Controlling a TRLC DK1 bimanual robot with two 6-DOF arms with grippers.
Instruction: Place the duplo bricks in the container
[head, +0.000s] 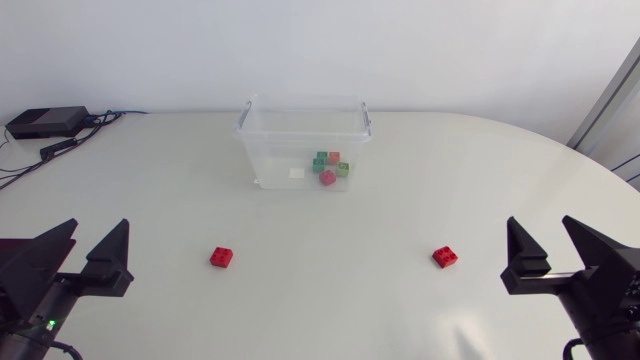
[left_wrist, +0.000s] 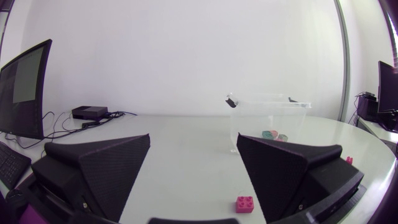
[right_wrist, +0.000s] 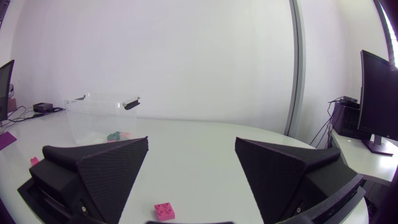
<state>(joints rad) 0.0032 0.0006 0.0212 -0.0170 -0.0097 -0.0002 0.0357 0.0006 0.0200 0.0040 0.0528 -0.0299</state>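
Note:
Two red duplo bricks lie on the white table: one left of centre, one right of centre. The clear plastic container stands at the back middle with several green and red bricks inside. My left gripper rests open at the near left, with nothing between its fingers. The left brick lies just ahead of it, the container farther off. My right gripper rests open at the near right, also holding nothing. The right brick lies just ahead of it, and the container is farther off.
A black box with cables sits at the table's far left corner. Open tabletop lies between the two loose bricks and the container.

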